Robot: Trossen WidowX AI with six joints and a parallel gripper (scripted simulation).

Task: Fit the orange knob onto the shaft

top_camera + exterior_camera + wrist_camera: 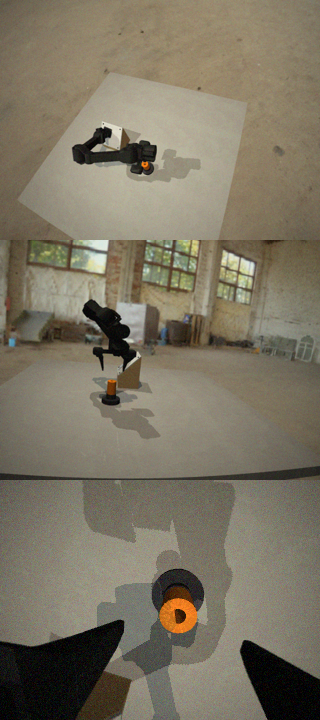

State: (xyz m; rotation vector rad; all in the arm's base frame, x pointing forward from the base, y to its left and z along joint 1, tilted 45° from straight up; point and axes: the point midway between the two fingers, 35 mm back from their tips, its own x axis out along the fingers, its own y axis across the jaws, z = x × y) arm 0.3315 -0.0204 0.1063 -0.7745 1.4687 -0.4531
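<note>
The orange knob [146,167] [111,388] [166,622] stands upright over the shaft on the round dark pedestal [150,171] [110,401] [178,575]. In the exterior view a short, narrower dark section shows between the knob's lower end and the wide base. The D-shaped hole in the knob's top looks dark in the wrist view, its flat side to the left; no shaft sticks out above it. The shaft's flat side is hidden. My gripper [113,370] [181,635] is wide open and empty, above the knob and clear of it, one finger to each side in the wrist view.
A wedge-shaped block [116,134] [130,380] [107,695] with a white sloping face and brown sides stands behind the pedestal in the exterior view, close to the arm. All stand on a pale grey mat [180,116] [206,420]. Arm shadows fall around the pedestal.
</note>
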